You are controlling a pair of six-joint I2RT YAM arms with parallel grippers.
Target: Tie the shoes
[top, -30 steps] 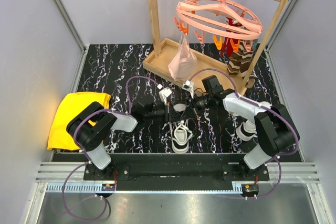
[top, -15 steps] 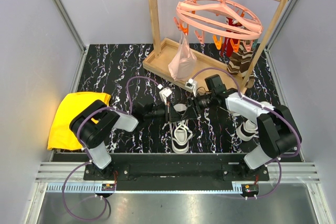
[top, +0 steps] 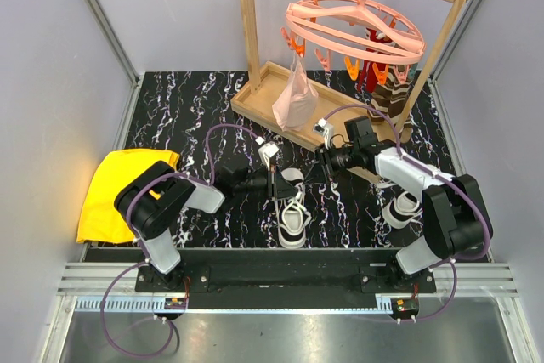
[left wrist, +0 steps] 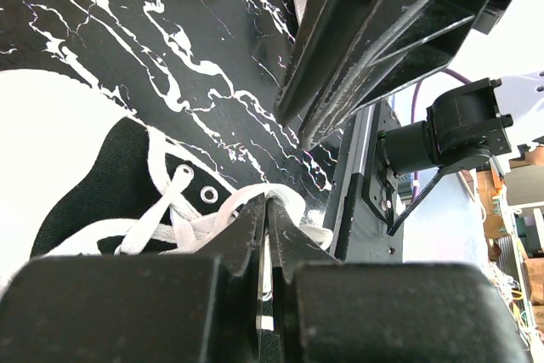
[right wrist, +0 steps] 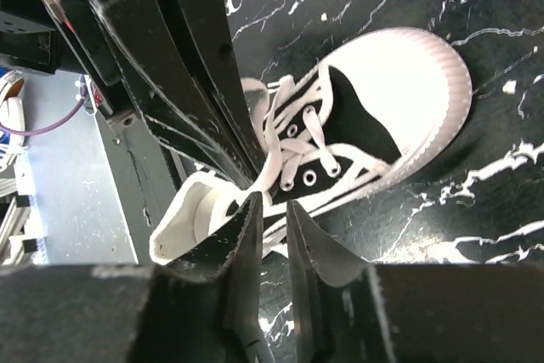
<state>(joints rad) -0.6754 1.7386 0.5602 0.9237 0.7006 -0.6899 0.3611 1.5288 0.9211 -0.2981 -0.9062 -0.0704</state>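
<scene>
Left wrist, left fingers point(left wrist: 234, 240) pinching lace point(left wrist: 212, 223) above sneaker point(left wrist: 85, 184), right fingers point(right wrist: 242, 244) parted.

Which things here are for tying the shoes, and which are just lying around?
For the job: middle shoe; its white lace, pinched in the left gripper; right gripper close by; second shoe beside the right arm.

Just lying about: yellow cloth, wooden rack, pink peg hanger, plastic bag, striped socks.
</scene>
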